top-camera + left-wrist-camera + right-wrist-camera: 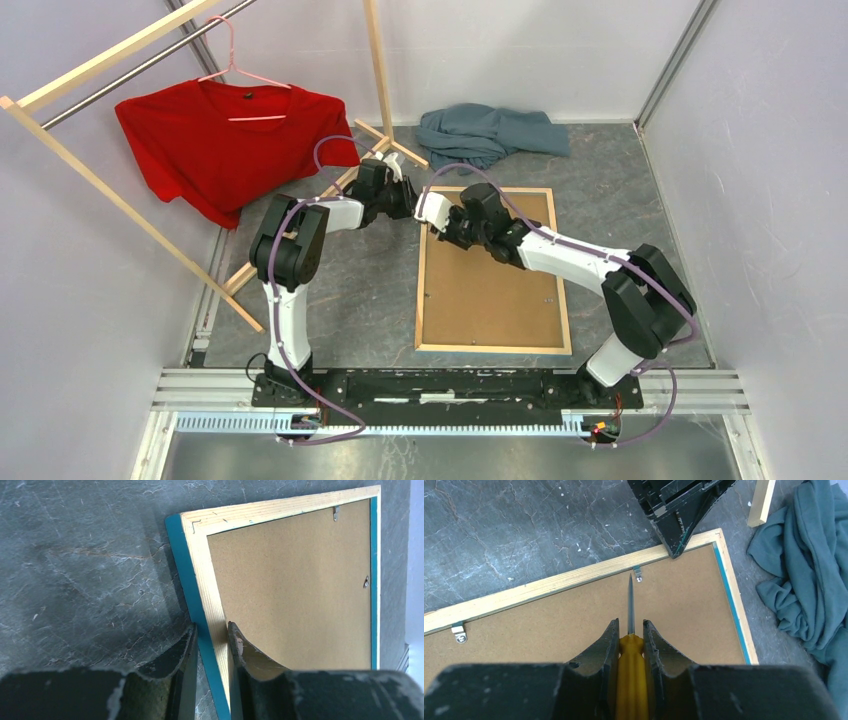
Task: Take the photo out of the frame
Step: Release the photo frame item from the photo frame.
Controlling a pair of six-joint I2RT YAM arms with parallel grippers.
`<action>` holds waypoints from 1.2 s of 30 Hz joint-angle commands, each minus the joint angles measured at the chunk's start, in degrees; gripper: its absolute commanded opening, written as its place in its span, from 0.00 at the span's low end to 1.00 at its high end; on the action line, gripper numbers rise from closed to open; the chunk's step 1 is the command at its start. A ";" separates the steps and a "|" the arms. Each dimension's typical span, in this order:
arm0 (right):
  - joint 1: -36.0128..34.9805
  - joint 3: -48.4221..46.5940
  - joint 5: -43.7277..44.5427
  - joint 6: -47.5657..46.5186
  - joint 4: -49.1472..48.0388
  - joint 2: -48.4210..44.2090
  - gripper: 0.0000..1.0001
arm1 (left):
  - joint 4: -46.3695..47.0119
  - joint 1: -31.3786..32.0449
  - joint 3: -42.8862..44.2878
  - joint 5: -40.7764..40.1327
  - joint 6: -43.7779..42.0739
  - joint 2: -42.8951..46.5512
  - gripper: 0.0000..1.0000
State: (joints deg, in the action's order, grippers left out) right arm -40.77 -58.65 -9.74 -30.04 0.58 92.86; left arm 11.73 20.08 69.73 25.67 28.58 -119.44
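The frame (421,290) lies face down, its pale wood back edge (210,580) and blue side showing. A brown backing board (490,290) fills it, so the photo is hidden. My left gripper (212,627) is shut on the frame's left rail near the far corner (418,205). My right gripper (630,622) hovers over the board (674,605), shut on a yellow-handled screwdriver (630,670). The screwdriver's thin blade points at a metal clip (638,573) on the rail (549,587), its tip just short of it.
A second clip (458,632) sits further along the same rail. A blue-grey cloth (490,132) is bunched beyond the frame's far edge. A red shirt (225,135) hangs on a wooden clothes rack (120,200) at the left. Walls close in on three sides.
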 commanded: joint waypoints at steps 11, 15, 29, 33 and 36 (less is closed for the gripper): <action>-1.65 3.18 4.44 4.33 -7.54 2.34 0.00 | -0.74 -0.08 -0.92 2.05 1.48 -1.74 0.29; -1.62 3.88 6.12 5.28 -9.20 3.15 0.00 | -0.57 -0.08 -0.92 2.29 1.48 -1.98 0.29; -1.63 4.60 8.47 7.28 -11.60 4.63 0.00 | -0.39 -0.05 -0.92 2.98 1.66 -2.25 0.27; -1.61 4.69 9.36 7.36 -11.89 4.79 0.00 | -0.39 -0.04 -0.90 3.00 1.66 -2.46 0.27; -1.65 4.69 9.39 7.55 -12.00 5.09 0.00 | -0.39 -0.04 -0.83 3.02 1.74 -2.64 0.27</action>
State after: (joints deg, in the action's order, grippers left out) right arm -42.28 -54.50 -2.39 -23.40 -10.13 96.71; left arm 12.34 19.81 69.69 26.55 28.60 -119.79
